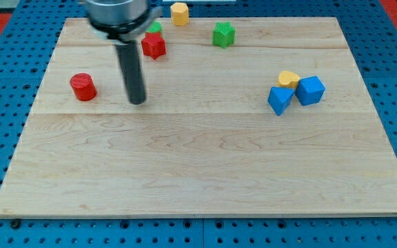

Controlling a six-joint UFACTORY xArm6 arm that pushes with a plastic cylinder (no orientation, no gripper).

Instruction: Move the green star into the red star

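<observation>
The green star (pixel 222 34) lies near the view's top, right of centre-left. The red star (pixel 154 46) lies to its left, about a hundred pixels away, partly beside my rod. A small green block (pixel 156 28) touches the red star's top edge; its shape is mostly hidden by the arm. My tip (pixel 138 102) rests on the board below and left of the red star, well left of the green star.
A red cylinder (pixel 83 87) sits left of my tip. A yellow block (pixel 179 13) lies at the top edge. At the right, a yellow block (pixel 289 78) touches two blue blocks (pixel 279 100) (pixel 310 90). The wooden board (pixel 205 172) lies on a blue pegboard.
</observation>
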